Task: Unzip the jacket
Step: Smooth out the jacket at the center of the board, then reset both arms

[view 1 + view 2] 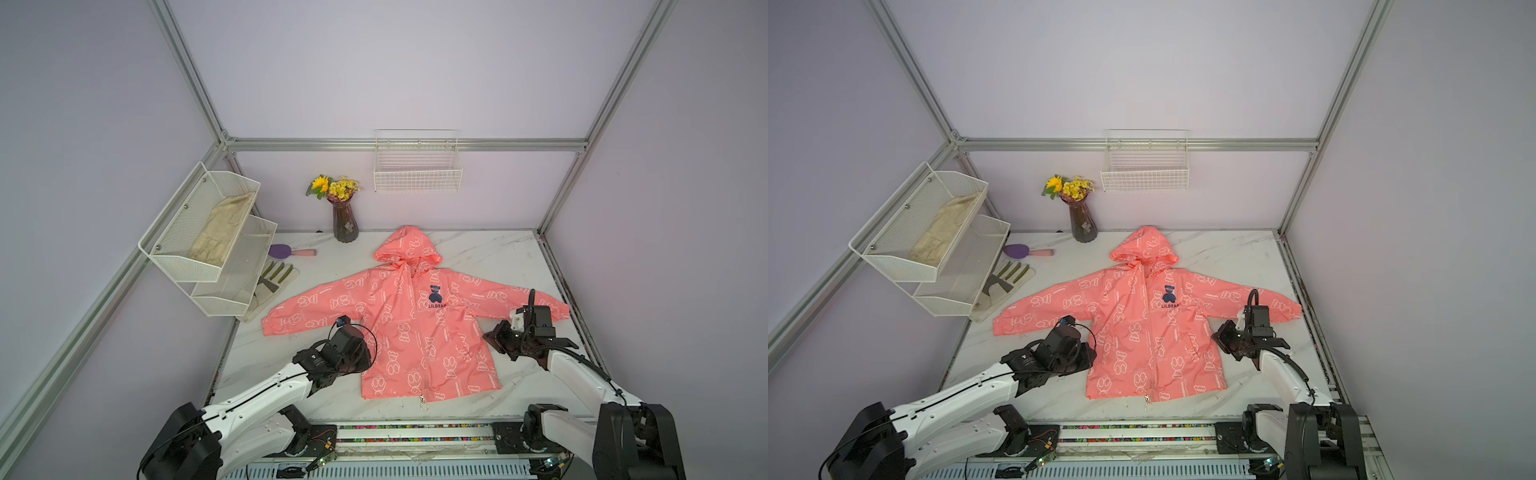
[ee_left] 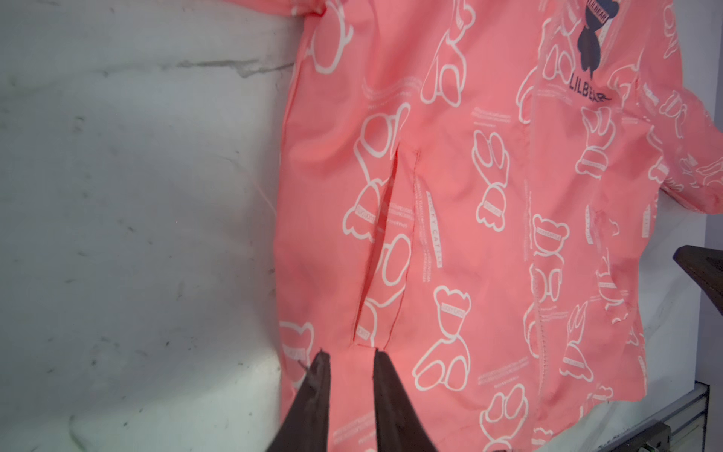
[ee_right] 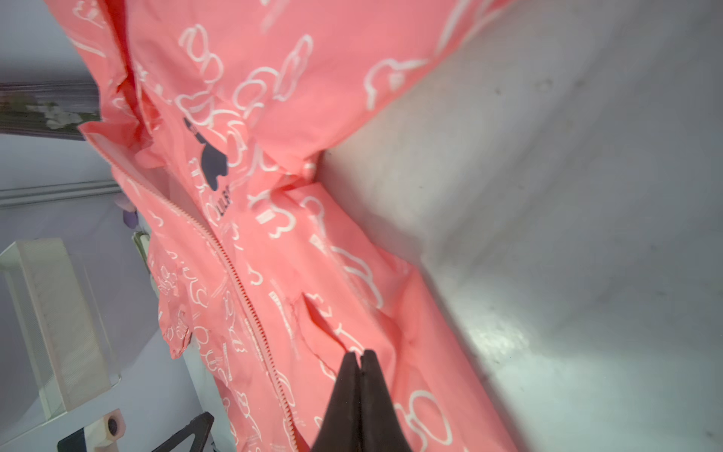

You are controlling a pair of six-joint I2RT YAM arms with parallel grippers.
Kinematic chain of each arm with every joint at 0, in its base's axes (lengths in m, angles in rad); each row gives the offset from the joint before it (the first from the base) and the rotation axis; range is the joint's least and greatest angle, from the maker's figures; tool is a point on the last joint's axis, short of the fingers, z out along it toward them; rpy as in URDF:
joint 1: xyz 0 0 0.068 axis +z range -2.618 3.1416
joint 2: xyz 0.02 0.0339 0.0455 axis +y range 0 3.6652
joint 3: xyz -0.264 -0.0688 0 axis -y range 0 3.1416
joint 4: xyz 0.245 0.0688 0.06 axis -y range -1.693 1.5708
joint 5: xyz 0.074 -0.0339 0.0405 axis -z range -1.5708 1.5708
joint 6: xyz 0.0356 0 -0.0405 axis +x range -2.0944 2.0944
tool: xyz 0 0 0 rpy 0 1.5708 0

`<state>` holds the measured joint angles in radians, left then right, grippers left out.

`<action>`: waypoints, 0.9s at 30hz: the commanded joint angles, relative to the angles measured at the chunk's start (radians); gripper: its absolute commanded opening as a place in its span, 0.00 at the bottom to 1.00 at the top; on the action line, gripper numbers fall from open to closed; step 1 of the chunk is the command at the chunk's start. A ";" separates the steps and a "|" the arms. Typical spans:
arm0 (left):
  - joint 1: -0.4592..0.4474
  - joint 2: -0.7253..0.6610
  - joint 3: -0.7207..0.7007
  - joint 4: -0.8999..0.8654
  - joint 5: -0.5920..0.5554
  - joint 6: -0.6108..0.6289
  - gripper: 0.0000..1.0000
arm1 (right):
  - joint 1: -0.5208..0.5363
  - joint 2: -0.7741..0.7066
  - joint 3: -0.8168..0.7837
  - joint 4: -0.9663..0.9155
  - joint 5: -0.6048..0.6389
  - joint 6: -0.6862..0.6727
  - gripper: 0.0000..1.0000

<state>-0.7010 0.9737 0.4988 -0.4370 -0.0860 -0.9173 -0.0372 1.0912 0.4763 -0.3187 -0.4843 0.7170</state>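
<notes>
The jacket (image 1: 399, 332) lies flat, face-up on the marble table (image 1: 478, 249), hood toward the back wall, zipper (image 3: 242, 289) undone, its slider down at the hem. Left gripper (image 2: 348, 354) sits at the jacket's side edge by the end of a pocket slit (image 2: 385, 242), its 2 fingers a little apart, pink cloth showing in the gap, nothing visibly clamped. Right gripper (image 3: 358, 354) is squeezed tight, tips on the fabric by the other pocket (image 3: 324, 325), and I can't tell whether any cloth is nipped between them.
</notes>
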 commanded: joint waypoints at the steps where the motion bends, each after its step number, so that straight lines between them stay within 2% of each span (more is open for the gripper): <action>1: -0.002 -0.087 0.141 -0.069 -0.175 0.149 0.70 | -0.003 -0.034 0.107 -0.010 -0.010 -0.147 0.10; 2: -0.002 -0.108 0.166 -0.064 -0.232 0.206 0.80 | -0.003 -0.037 0.141 -0.019 0.017 -0.199 0.13; 6: 0.000 -0.172 0.223 0.044 -0.514 0.495 1.00 | -0.003 -0.069 0.213 0.015 0.227 -0.371 0.33; 8: 0.001 -0.207 0.194 0.192 -0.639 0.659 1.00 | -0.003 -0.098 0.193 0.100 0.301 -0.395 0.39; 10: 0.003 -0.246 0.137 0.403 -0.701 0.883 1.00 | -0.003 -0.158 0.135 0.207 0.374 -0.413 0.51; 11: 0.009 -0.268 0.100 0.533 -0.739 0.972 1.00 | -0.003 -0.204 0.080 0.309 0.413 -0.443 0.96; 14: 0.068 -0.319 -0.049 0.913 -0.697 1.176 1.00 | -0.003 -0.279 -0.061 0.558 0.523 -0.540 0.97; 16: 0.156 -0.319 -0.110 1.034 -0.662 1.145 1.00 | -0.003 -0.256 -0.119 0.676 0.588 -0.600 0.97; 19: 0.366 -0.256 -0.096 0.872 -0.621 0.898 1.00 | -0.003 -0.120 -0.136 0.772 0.633 -0.633 0.97; 21: 0.479 -0.173 -0.076 0.781 -0.610 0.751 1.00 | -0.003 0.021 -0.177 0.950 0.630 -0.638 0.97; 23: 0.528 -0.096 -0.084 0.791 -0.599 0.722 1.00 | -0.003 0.180 -0.210 1.152 0.618 -0.632 0.97; 27: 0.564 0.034 -0.108 0.892 -0.546 0.758 1.00 | -0.004 0.519 -0.199 1.494 0.519 -0.609 0.97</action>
<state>-0.1574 0.9634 0.4152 0.3614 -0.6853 -0.1207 -0.0376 1.4754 0.2821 0.7956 0.0845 0.1211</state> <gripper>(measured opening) 0.997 0.972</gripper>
